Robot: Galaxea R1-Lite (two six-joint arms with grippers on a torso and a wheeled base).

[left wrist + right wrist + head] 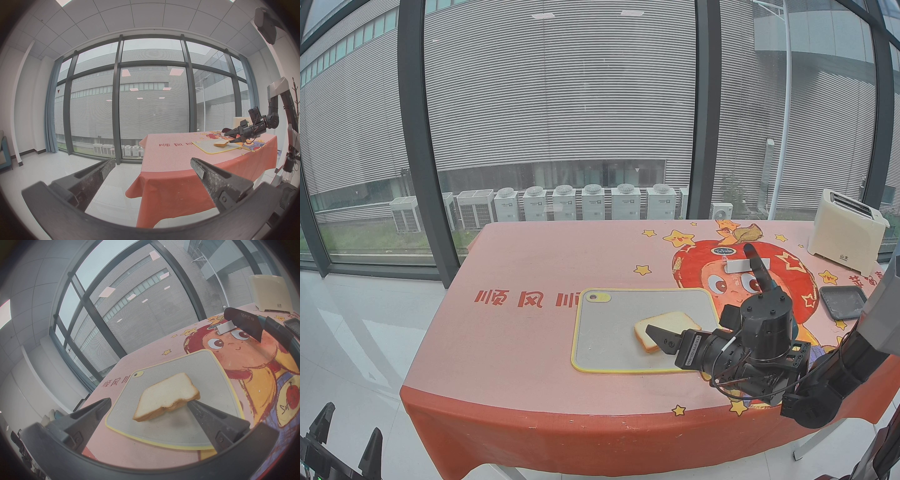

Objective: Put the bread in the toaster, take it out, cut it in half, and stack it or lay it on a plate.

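- Bread slice point(665, 327) lies flat on the grey, yellow-rimmed cutting board point(606, 337), toward the board's right side. It is whole and uncut, with a pale face and a brown crust.
- Right gripper point(657, 335) is low at the slice's near edge. Its jaws are spread and grip nothing; in the right wrist view one finger touches the crust and the other stands clear to the left of the slice.
- Black knife point(759, 267) rests on a small white holder behind the board, untouched.
- Cream toaster point(847, 231) is at the table's far right corner; its slots look empty.
- Dark square plate point(842, 301) sits just in front of the toaster, bare.
- Left gripper point(152, 161) hangs off the table's left side, jaws released.
- Progress, judged: toasting cannot be told from the slice; cutting and plating are left.
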